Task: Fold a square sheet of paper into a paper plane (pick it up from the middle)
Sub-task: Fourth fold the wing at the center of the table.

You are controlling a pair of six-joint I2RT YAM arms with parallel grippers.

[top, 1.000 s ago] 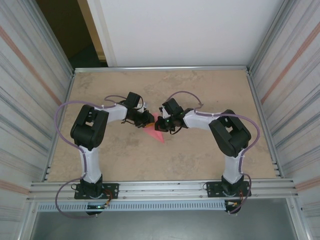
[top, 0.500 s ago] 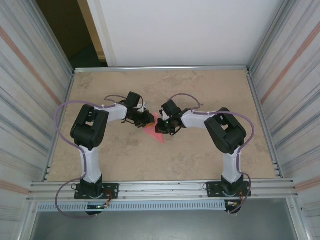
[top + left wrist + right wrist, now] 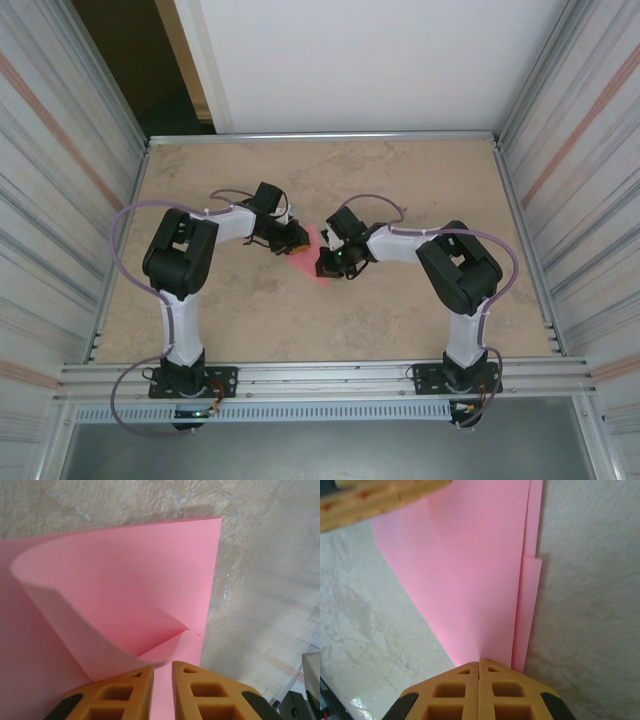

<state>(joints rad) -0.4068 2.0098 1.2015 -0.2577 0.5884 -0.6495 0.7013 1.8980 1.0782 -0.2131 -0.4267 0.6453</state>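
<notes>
The worktop (image 3: 420, 170) carries the square sheet of paper (image 3: 308, 262) about at its centre, a little toward the left edge. It is part folded to a point that aims at the near edge. The left arm (image 3: 180, 255) and right arm (image 3: 455, 265) reach in from either side and meet over it. The right jaws are fully closed, tips touching, and look to be pressing down on the paper's narrow end rather than pinching it. The left jaws stand a narrow slit apart at the wider end, where a raised flap (image 3: 85, 630) curls up against one fingertip (image 3: 115, 685); whether it is gripped I cannot tell.

The step seems to be creasing the fold by sliding the shut right jaws along it toward the point. To do it well, the left jaws should keep the paper steady while the right jaws rub along the fold to the point. A stepped strip (image 3: 529, 605) along one side shows layers not quite flush, so alignment needs care.

Around stand ribbed side walls (image 3: 60, 180), a metal rail (image 3: 330, 375) along the near edge, and looping purple cables (image 3: 125, 225). The likeliest obstacle is the two sets of jaws crowding each other.
</notes>
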